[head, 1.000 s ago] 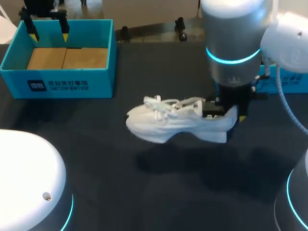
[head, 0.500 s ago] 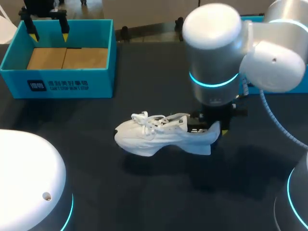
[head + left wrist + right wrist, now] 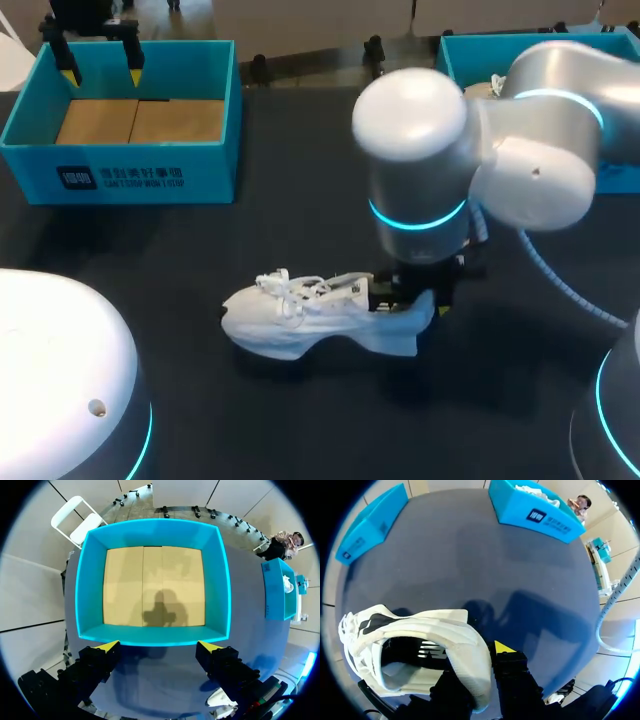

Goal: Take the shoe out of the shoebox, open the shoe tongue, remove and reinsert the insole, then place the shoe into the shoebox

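Down at the worktop (image 3: 300, 230), shoe (image 3: 315, 318) already unboxed
Right hand (image 3: 425, 300) clamps the heel; left hand (image 3: 159, 646) hangs open over a box (image 3: 155, 636); tongue, insole and return remain

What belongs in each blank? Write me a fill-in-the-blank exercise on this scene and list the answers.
1. The right gripper grips the white sneaker by its ____.
2. The left gripper hangs over the blue shoebox with its fingers ____.
3. In the head view the sneaker's toe points toward my ____ side.

Missing words: heel; open; left
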Controlling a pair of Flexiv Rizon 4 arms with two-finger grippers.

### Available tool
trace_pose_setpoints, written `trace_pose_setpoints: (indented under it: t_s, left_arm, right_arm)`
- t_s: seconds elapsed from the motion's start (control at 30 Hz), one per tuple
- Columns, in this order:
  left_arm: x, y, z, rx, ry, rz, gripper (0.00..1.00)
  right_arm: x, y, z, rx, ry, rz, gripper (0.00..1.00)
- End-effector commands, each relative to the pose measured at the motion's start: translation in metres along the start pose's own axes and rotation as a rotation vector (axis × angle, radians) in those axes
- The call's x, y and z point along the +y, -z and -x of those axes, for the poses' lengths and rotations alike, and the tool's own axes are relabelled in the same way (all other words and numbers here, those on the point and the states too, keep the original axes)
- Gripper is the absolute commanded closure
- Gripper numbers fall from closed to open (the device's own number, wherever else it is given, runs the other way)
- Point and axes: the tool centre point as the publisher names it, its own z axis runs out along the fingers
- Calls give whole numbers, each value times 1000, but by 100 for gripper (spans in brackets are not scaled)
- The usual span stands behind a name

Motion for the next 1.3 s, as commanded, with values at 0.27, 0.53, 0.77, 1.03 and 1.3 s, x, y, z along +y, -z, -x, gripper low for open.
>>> trace_pose_setpoints:
  t_s: [0.27, 0.53, 0.77, 1.03, 1.3]
  left_arm:
    - [0, 0, 0, 0, 0, 0, 0]
    - [0, 0, 0, 0, 0, 0, 0]
    - [0, 0, 0, 0, 0, 0, 0]
    - [0, 0, 0, 0, 0, 0, 0]
    - [0, 0, 0, 0, 0, 0, 0]
  right_arm:
    - [-5, -27, -8, -15, -11, -22, 100]
    - [-6, -35, -7, -39, -22, -35, 100]
    - [-4, -45, -7, -27, -30, -37, 100]
    - [-4, -52, -7, -24, -32, -27, 100]
    - [-4, -55, -7, -26, -45, -43, 100]
